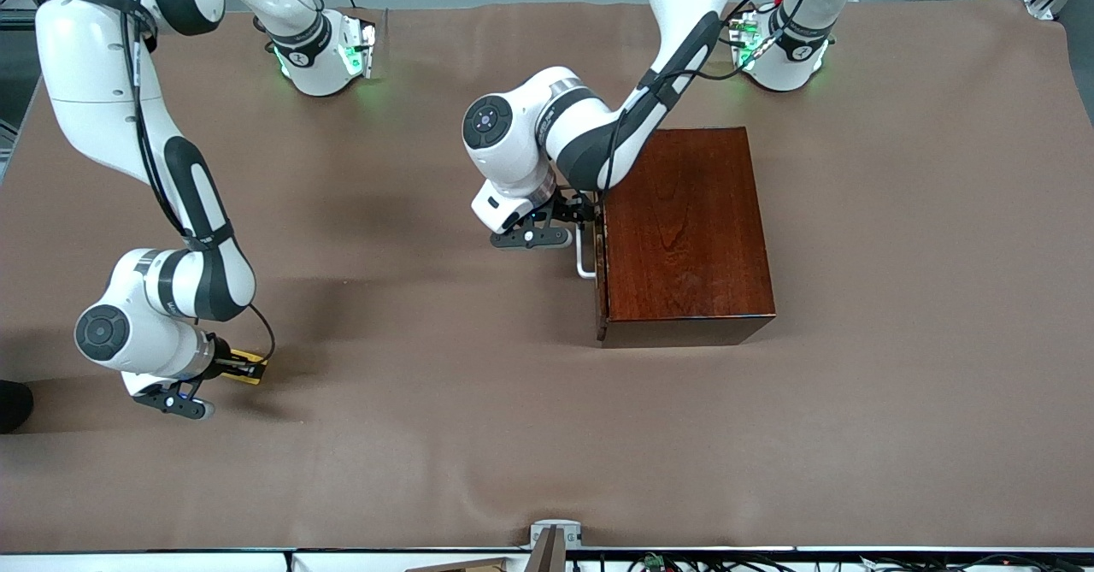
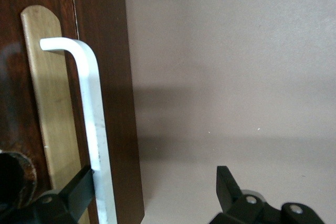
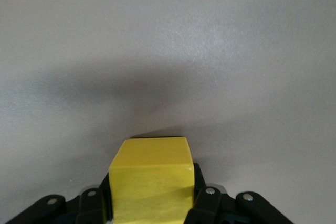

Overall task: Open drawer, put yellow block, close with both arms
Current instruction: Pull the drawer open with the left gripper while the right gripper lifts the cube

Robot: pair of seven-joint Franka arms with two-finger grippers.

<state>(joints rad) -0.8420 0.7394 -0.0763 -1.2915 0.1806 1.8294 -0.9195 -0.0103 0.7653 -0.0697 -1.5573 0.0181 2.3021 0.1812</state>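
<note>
Block: one yellow block, sitting between the fingers of the right gripper, which is clamped on it (the right wrist view shows a finger pressed to each side).
Block position: over the brown table at the right arm's end, well apart from the box.
Drawer: one drawer, its dark front flush with the box, so closed.
Handle: one white handle on the drawer front, facing the right arm's end of the table.
Left gripper: the left gripper is at the drawer front, fingers spread wide; one finger touches the handle bar, the other stands clear over the table.
Counts: two arms, two grippers, one box, one drawer, one handle, one block.
</note>
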